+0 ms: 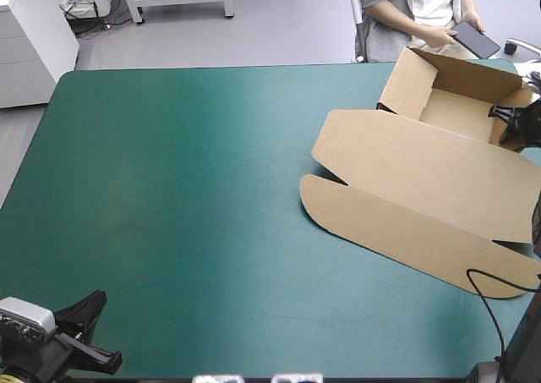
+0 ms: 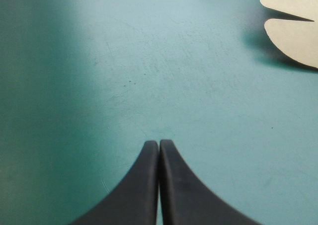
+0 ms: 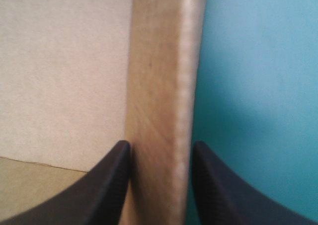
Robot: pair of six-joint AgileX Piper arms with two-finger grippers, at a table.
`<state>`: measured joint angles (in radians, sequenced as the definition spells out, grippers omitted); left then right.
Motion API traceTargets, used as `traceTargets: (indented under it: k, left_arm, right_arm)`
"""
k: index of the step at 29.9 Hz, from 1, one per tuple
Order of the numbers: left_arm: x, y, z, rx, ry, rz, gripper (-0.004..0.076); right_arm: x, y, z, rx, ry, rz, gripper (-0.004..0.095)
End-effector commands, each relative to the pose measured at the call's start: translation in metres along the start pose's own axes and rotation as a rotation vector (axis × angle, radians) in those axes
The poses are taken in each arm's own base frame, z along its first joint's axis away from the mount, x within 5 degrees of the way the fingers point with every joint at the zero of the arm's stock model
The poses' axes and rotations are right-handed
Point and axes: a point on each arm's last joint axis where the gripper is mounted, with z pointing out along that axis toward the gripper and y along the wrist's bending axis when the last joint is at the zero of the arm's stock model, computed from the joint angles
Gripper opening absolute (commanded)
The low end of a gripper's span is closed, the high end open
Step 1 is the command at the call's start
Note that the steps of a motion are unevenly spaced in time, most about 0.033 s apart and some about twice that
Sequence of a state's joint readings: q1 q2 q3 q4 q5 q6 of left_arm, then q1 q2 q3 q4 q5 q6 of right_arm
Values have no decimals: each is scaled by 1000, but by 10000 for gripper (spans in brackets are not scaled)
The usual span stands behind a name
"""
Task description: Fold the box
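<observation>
Right wrist view gives the closest look: the right gripper (image 3: 161, 146), two broad black curved fingers, straddles an upright wall (image 3: 159, 86) of the brown cut-board box (image 3: 64, 76). One finger is inside the tray and the other outside, over the teal-green table cover (image 3: 258, 86). The wall fills the gap between the fingers. They are opening, not pinching it, though the blur leaves the contact itself unsure. The work there is most likely to keep that folded wall standing and tucked while the tray takes shape.

In the high view this gripper (image 1: 517, 121) sits at the right edge of the frame, on the tray's right-hand wall. The box (image 1: 423, 172) occupies the upper right and middle right of the frame. Its tray with raised walls lies toward the table's far edge, and its lid lies flat, reaching down toward the lower right.

At the lower left corner of the high view the left gripper (image 2: 159, 143) is parked, fingers pressed together in one arch and holding nothing. I judge it is kept clear while the right one works. The box is well apart from it: only the rounded lid flap (image 2: 295, 36) shows, far ahead and off to one side.
</observation>
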<state>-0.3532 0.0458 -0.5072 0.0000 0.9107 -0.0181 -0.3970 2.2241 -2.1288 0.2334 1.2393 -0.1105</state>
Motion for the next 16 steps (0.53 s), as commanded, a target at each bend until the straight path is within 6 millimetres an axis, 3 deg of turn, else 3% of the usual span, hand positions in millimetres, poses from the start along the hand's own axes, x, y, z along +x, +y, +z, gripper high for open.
traceTargets:
  k: [1,4,9,13,16]
  left_arm:
    - [-13,0,-3,-1,-85,-8,-10]
    - [-13,0,-3,-1,-85,-8,-10]
    - [-12,-2,-2,19,-67,-25,-10]
    - [-8,-2,-2,23,-25,-28,-10]
    - [-8,-2,-2,19,-25,-25,-10]
  right_arm:
    - [-4,0,-48,-10,-97,-6,622]
    - [-3,2,-66,-8,-133,-8,745]
    - [3,17,-117,-53,-240,-1,723]
    - [13,54,-163,-227,-344,-99,478]
    - [23,86,-181,-260,-378,-197,112]
